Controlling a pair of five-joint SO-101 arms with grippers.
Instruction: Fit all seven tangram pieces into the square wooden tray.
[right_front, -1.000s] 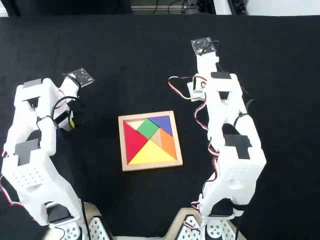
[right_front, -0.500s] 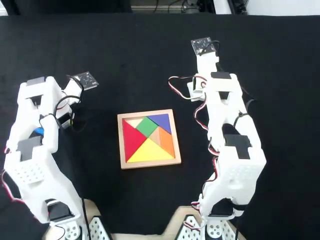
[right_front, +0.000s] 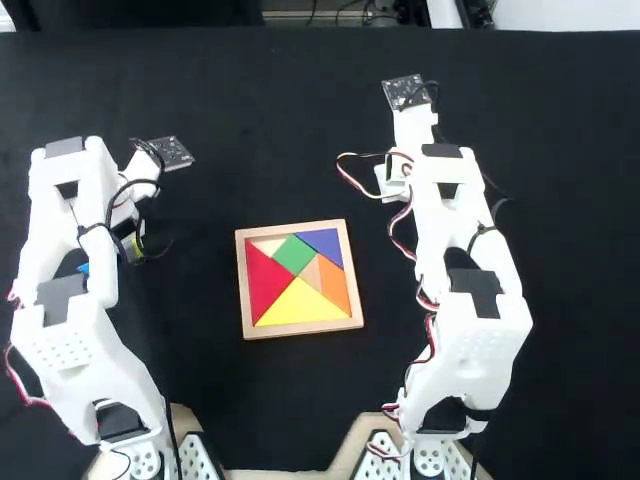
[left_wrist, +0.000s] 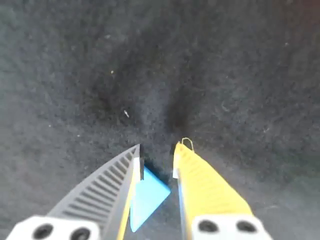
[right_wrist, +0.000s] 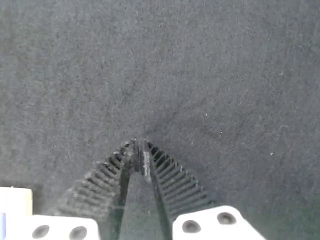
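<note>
Pieces of the tangram are flat, straight-edged shapes, each in one plain colour. At the left of the high view, the left arm stands over the black cloth of the worktop. A small spot of blue shows under its middle. In the left wrist view, the left pincer has one grey and one yellow finger, and it is opening around a light-blue piece. One sharp corner of the piece points toward the yellow finger, and dark cloth lies beyond the tips.

At the centre of the high view lies the tray, a square with a pale wooden rim, turned slightly askew. Inside it, a red triangle fills the left part and a yellow triangle fills the bottom. A green square sits at the upper middle, a dark-blue piece in the upper right corner and an orange piece along the right side. These pieces lie edge to edge. There are two wood-coloured patches, one in the upper left corner and one between green and orange. I cannot tell whether they are pieces or bare floor.

At the right of the frame the right arm stands apart from the tray. The right pincer is clenched on nothing, its ribbed fingers pressed together above the cloth.
</note>
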